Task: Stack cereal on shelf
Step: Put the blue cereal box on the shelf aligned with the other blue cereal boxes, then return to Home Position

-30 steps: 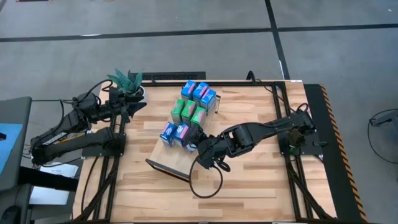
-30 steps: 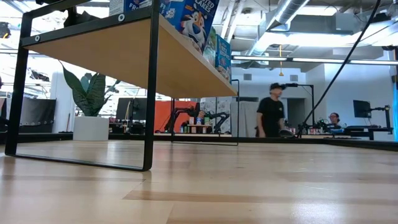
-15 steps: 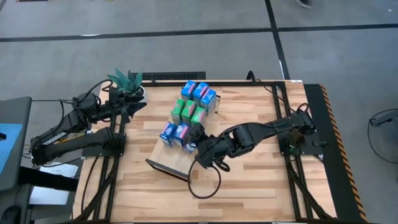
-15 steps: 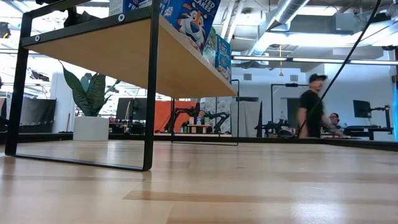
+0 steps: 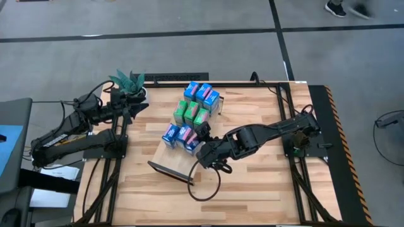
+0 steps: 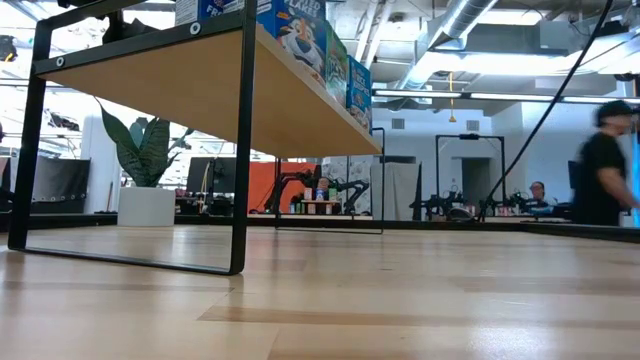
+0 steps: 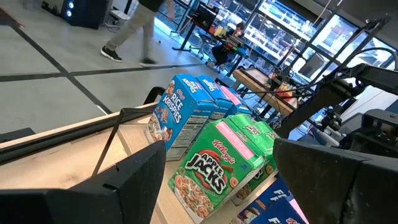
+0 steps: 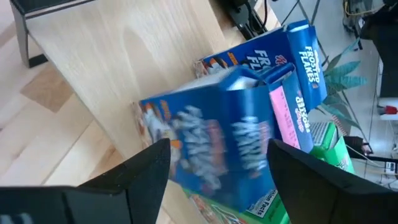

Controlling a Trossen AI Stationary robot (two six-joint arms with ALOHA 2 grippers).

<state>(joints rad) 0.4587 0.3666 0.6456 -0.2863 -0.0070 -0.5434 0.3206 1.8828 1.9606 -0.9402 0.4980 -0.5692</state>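
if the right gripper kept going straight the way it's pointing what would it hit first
The right gripper, jaws open, would most likely first meet the blue Frosted Flakes carton standing directly ahead on the light-wood shelf board. The remaining gap is hard to judge.

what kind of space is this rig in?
Probably an open robotics lab or workshop: exposed ceiling ducts, another robot arm setup on a bench in the background, and a person walking past workstations.
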